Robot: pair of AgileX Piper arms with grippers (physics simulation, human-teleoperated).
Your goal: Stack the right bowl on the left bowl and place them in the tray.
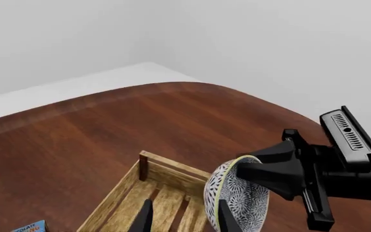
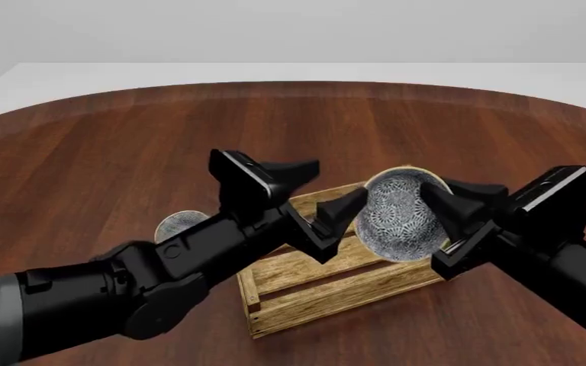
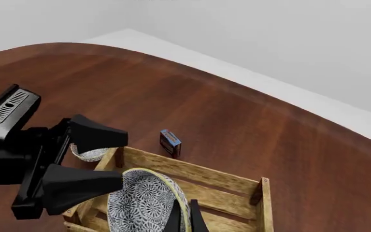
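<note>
My right gripper [image 2: 430,210] is shut on the rim of the right bowl [image 2: 400,217], a whitish bowl with a blue speckled pattern. It holds the bowl tilted almost on its side above the wooden slatted tray [image 2: 313,293]. The left bowl [image 2: 176,225] sits on the table left of the tray, partly hidden by my left arm. My left gripper [image 2: 339,181] is open and empty over the tray's left part, one finger close to the held bowl's rim. The right wrist view shows the held bowl [image 3: 143,203], the tray [image 3: 231,186] and the left bowl [image 3: 92,154].
A small dark blue-red box [image 3: 170,142] stands on the table just beyond the tray's far side. It also shows in the left wrist view [image 1: 31,227]. The brown wooden table [image 2: 120,145] has a rounded far edge.
</note>
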